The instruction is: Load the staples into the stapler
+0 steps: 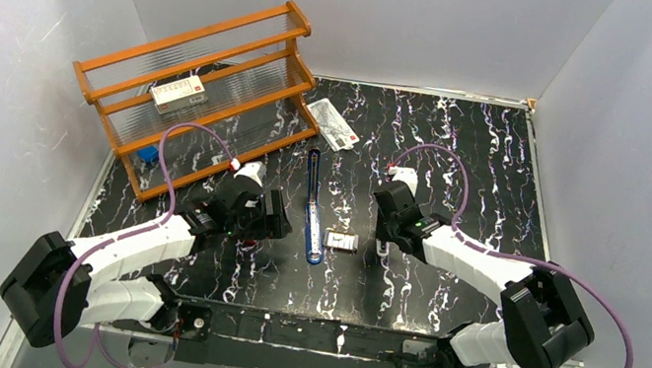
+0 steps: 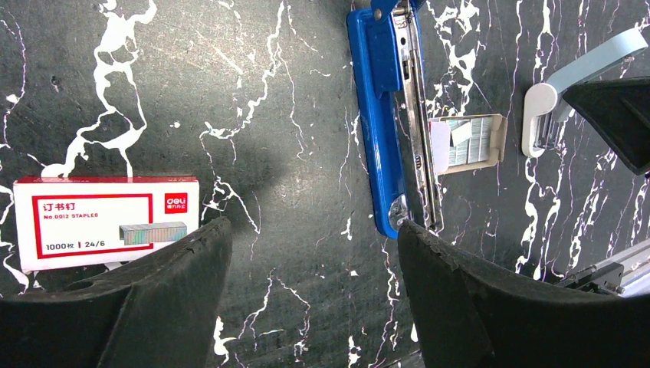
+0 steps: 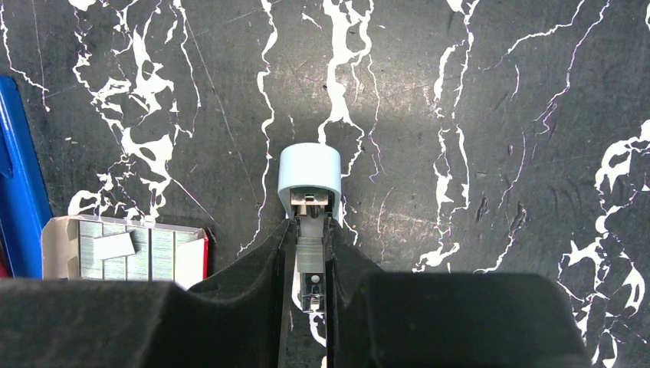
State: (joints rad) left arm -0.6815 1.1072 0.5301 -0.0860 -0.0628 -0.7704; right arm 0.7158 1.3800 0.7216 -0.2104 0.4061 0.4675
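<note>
Black marble table (image 1: 465,167) spread beneath both arms, wooden rack (image 1: 198,39) standing far out beyond the left gripper (image 2: 314,230) with a larger red-and-white box (image 1: 179,93) on its shelf; that left gripper hangs over the tabletop with its fingers wide apart and nothing between them; right gripper (image 3: 310,228) is low over the marble, fingers drawn close and clamped on the narrow stem of a pale blue tool (image 3: 310,169), whose rounded head sticks out ahead of the fingertips; now the stapler (image 2: 374,115), blue and opened out, silvery channel showing along its side, stretching away ahead of the left gripper with its near end just off the tip of that gripper's right finger; the small red-and-white staple box (image 2: 107,222) lies flat by the left finger, its lower edge tucked behind it; the pale tray (image 3: 123,249) sits between the stapler and the right gripper, just beside that gripper's left finger, with the staples (image 3: 157,251) in silvery strips inside.
</note>
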